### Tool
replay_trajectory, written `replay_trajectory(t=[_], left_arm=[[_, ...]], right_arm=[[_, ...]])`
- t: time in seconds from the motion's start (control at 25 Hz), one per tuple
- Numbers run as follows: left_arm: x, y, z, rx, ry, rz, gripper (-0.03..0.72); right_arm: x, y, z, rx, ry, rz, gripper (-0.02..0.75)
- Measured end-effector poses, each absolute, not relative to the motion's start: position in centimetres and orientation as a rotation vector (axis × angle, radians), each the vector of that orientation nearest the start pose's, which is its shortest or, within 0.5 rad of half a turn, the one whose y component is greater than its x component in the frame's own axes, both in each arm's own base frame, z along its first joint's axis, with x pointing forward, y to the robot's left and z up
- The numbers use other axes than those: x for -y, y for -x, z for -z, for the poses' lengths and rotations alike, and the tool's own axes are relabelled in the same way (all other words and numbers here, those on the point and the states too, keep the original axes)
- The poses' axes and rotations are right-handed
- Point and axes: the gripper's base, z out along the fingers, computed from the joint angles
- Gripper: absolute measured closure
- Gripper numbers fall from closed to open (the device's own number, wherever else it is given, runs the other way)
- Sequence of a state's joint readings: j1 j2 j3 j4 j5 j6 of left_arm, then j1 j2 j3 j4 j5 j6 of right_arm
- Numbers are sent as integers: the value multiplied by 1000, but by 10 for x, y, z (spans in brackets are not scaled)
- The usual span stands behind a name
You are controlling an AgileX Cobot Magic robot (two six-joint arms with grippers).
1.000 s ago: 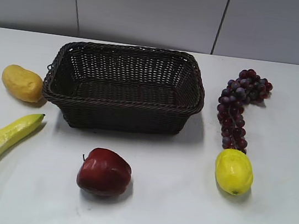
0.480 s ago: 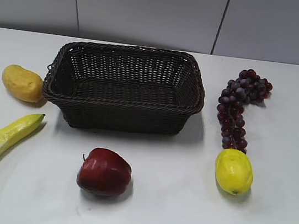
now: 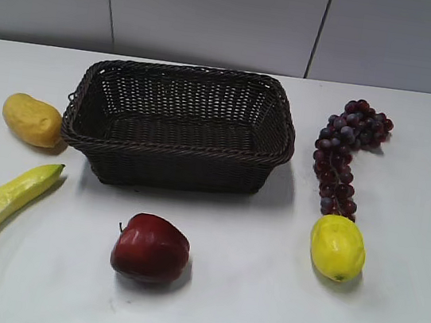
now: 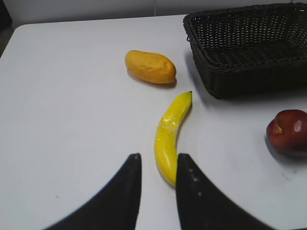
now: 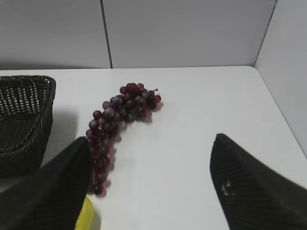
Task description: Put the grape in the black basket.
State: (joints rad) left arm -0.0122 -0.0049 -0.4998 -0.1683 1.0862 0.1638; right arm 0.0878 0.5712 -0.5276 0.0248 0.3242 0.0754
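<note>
My left finger point(image 5: 53, 191) is just left of the grape's point(image 5: 115, 124) lower tip. Black basket point(image 5: 21, 115) cut by left frame edge; apple point(image 4: 289, 132) cut at right edge. My arms not visible in exterior view.

My black basket point(image 3: 179, 124) is dark woven wicker with a braided rim, matt. The grape point(image 3: 344, 151) bunch looks dusty and dull; at 6 o'clock of the basket the apple point(image 3: 150, 248) is glossy. The counter point(image 3: 245, 294) is smooth, matt white.

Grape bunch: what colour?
Dark red-purple, a few bluish-grey, on the grape; the right wrist view shows it best.
</note>
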Motion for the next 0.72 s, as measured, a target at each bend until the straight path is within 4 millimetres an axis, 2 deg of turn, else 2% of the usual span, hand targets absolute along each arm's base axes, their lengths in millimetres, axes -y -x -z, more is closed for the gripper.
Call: replay_trajectory(t=[0.2, 0.48, 0.72], left_arm=[[13, 7, -276, -2046, -191, 108, 453], [13, 7, -276, -2046, -192, 108, 453], [13, 7, -276, -2046, -191, 108, 453]], right_arm=[[-16, -174, -302, -1912, -18, -139, 158], [-26, -263, -277, -2233, -85, -179, 122], [-41, -331, -248, -2460, -204, -310, 99]])
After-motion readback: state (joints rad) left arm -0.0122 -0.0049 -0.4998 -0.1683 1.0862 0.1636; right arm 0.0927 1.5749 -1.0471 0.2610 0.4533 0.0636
